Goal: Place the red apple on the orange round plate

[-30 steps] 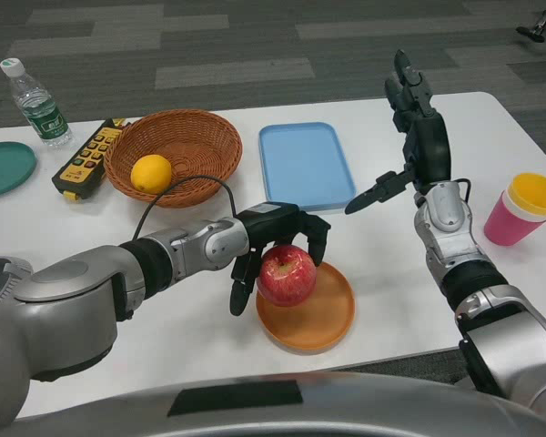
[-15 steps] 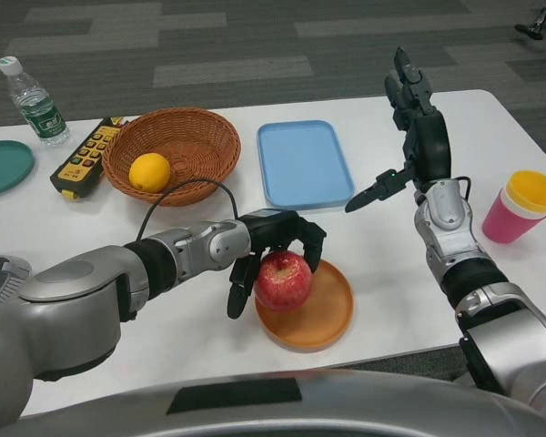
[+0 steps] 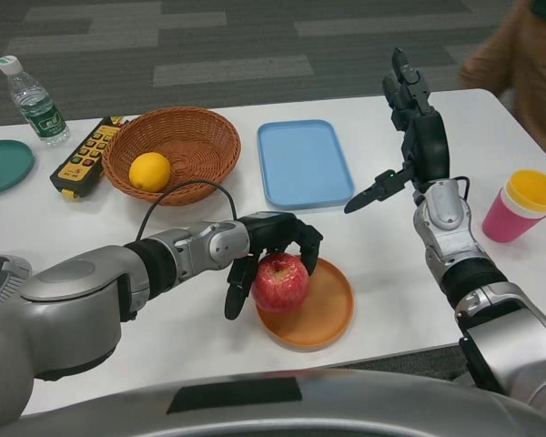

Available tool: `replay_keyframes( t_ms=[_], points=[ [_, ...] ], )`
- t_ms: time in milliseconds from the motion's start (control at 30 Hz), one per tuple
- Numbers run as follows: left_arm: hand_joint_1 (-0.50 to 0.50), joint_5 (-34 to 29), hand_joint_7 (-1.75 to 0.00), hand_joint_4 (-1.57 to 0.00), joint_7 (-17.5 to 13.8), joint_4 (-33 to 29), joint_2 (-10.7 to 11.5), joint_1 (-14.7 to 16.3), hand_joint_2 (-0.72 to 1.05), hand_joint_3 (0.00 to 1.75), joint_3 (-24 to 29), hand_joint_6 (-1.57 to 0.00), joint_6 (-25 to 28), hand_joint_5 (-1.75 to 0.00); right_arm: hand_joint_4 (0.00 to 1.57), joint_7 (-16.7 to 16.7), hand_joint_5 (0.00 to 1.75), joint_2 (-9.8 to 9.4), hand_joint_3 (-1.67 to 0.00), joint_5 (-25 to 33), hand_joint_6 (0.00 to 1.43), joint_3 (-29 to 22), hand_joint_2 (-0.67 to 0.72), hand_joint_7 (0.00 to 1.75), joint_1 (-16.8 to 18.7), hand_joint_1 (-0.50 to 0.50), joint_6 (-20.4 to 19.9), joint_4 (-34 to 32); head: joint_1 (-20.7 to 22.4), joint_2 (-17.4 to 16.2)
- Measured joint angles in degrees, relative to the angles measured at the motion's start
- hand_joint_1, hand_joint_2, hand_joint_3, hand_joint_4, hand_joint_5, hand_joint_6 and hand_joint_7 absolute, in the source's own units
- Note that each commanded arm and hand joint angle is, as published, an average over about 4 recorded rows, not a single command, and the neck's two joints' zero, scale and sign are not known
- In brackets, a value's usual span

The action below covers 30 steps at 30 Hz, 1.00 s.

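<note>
The red apple (image 3: 280, 283) sits at the left edge of the orange round plate (image 3: 323, 312), near the table's front. My left hand (image 3: 266, 246) is cupped over the apple from the left and above, its fingers curled around the top and far side, touching it. My right hand (image 3: 408, 127) is raised upright over the table's right half, fingers spread apart and holding nothing.
A light blue tray (image 3: 304, 163) lies behind the plate. A wicker basket (image 3: 184, 138) with a lemon (image 3: 150, 172) stands at back left, beside a yellow remote (image 3: 86, 156), a water bottle (image 3: 35, 103) and a green plate (image 3: 2, 167). Pink and yellow cups (image 3: 520, 207) stand right. A person's trousers show top right.
The apple and my left hand have edged slightly left and down on the plate's rim. A person's trousers have come into view at top right. My right hand stays raised.
</note>
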Motion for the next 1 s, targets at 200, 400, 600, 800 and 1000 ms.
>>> replay_keyframes(
  t_ms=[200,400,600,800,1000],
  points=[
    [0.50,0.00,-1.43,-0.54,-0.01,0.25,-0.05,0.00,-0.70,0.00,0.00,-0.98,-0.52,-1.75,0.00,0.00,0.00,-0.07,0.00,0.01,0.00,0.00,0.34,0.00,0.01,-0.46,0.00,0.00,-0.22,-0.15],
    [0.36,0.01,-1.29,-0.50,0.68,1.28,-0.48,0.02,-0.64,0.00,0.00,-0.81,-3.50,-1.75,0.00,0.00,0.00,-0.53,0.00,0.03,0.00,0.00,0.34,0.00,0.07,-0.46,-0.01,0.00,-0.25,-0.33],
    [-0.50,0.02,-1.12,-0.53,1.23,2.24,-1.19,0.02,-0.70,0.02,0.06,-0.57,-3.85,-1.75,0.00,0.00,0.00,-0.59,0.00,0.07,0.00,0.00,0.34,0.00,0.13,-0.46,-0.01,0.00,-0.35,-0.68],
    [-0.50,-0.52,-1.12,-0.53,1.35,2.67,-1.24,0.02,-0.72,0.02,0.27,-0.43,-3.85,-1.75,0.00,0.00,0.00,-0.68,0.00,0.08,0.00,0.00,0.34,0.00,0.22,-0.46,-0.02,0.00,-0.31,-0.74],
    [-0.50,-3.65,-1.03,-0.25,1.38,3.69,-1.39,0.07,-0.72,0.04,0.26,-0.33,-3.96,-1.75,0.00,0.00,0.00,-0.76,0.00,0.08,0.00,0.00,0.34,0.00,0.25,-0.46,-0.03,0.00,-0.24,-0.63]
  ],
)
